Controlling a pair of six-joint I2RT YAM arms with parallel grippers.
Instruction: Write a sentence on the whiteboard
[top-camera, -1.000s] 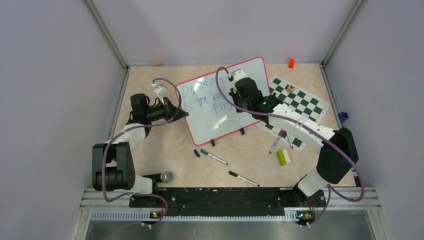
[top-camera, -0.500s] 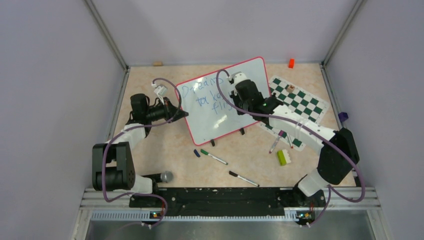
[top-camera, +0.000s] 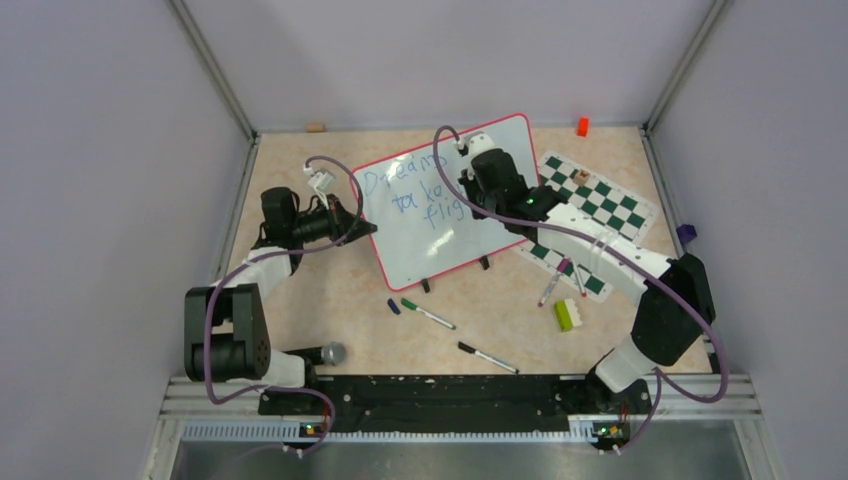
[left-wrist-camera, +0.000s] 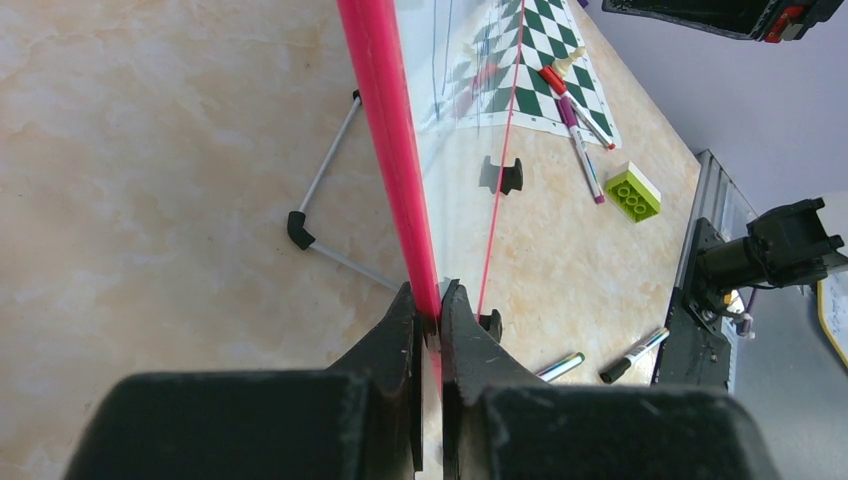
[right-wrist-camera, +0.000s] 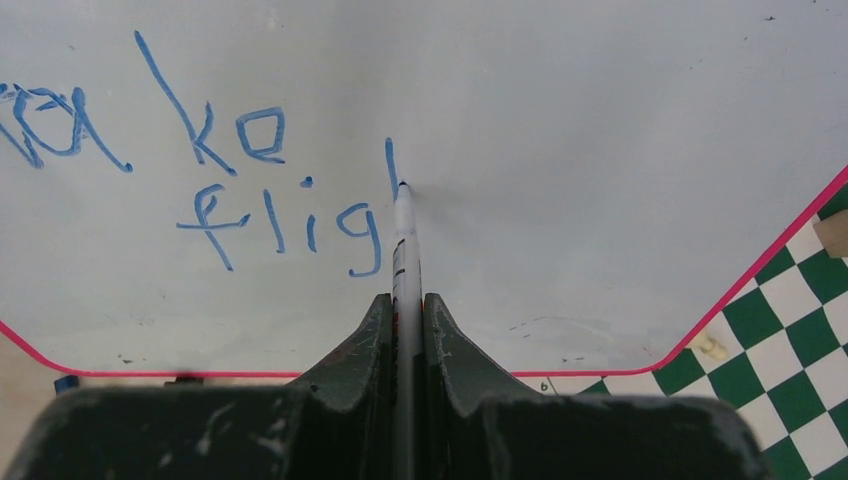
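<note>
Whiteboard: red-framed and glossy white, it is standing tilted on two black feet between the two arms. In the left wrist view a wire prop is bracing its back.

Sentence: blue handwriting is running in three slanted lines across the left half of the whiteboard, with "Dreams" on top. The right wrist view is showing "ke" and, beneath it, "flig" followed by one upright stroke.

Left gripper: it is sitting at the whiteboard's left edge. Its fingers are closed on the red frame, pinching it between them.

Right gripper: it is hovering over the whiteboard's face, right of the lettering. Its fingers are clamped tight on a marker.

Marker: pale barrel, dark tip. The tip is meeting the whiteboard just beside the lower end of the upright stroke, right of the "g".

Chess mat: green and white, it is lying flat just right of the whiteboard, and its near corner is passing behind the whiteboard's right edge.

Green brick: it is lying near the whiteboard's lower right corner.

Green-capped pen: it is lying on the table just in front of the whiteboard's feet.

Black pen: it is lying farther in front of the whiteboard.
</note>
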